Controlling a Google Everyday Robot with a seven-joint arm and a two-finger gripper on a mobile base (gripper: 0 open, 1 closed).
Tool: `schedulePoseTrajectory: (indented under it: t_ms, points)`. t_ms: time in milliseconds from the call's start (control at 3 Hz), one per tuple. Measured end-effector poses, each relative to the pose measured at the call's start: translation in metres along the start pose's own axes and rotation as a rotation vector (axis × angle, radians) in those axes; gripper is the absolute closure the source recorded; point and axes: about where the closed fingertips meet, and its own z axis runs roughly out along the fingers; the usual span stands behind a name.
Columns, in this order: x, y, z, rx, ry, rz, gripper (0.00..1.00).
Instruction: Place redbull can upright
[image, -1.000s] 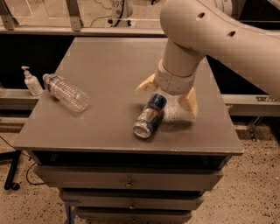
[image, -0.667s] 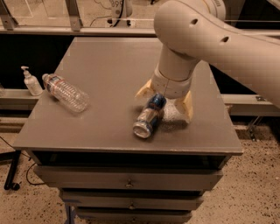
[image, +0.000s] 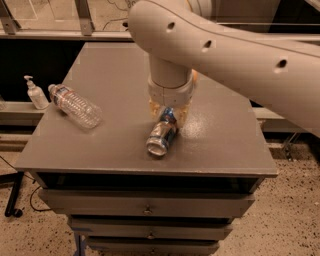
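The redbull can lies on its side near the front middle of the grey table, its silver top facing the front edge. It is slim and silver-and-blue. My gripper comes straight down from the big white arm and sits over the can's far end, low to the table. The wrist hides the part of the can under it.
A clear plastic water bottle lies on its side at the table's left. A small white pump bottle stands on a ledge beyond the left edge. Drawers sit under the tabletop. A railing runs behind the table.
The arm has swung left and lower, so the wrist now stands right over the can's far end. The can has shifted a little to the left, and the water bottle lies where it was.
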Motion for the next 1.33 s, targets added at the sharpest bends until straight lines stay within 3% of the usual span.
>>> schedulePoseTrajectory:
  t_ms: [333,667,1333]
  points:
    - [0.001,-0.022,-0.007,-0.032,0.022,-0.031,0.83]
    - [0.011,-0.033,-0.028,-0.009,-0.005,-0.046,1.0]
    - [0.032,-0.035,-0.11,0.191,-0.095,-0.078,1.0]
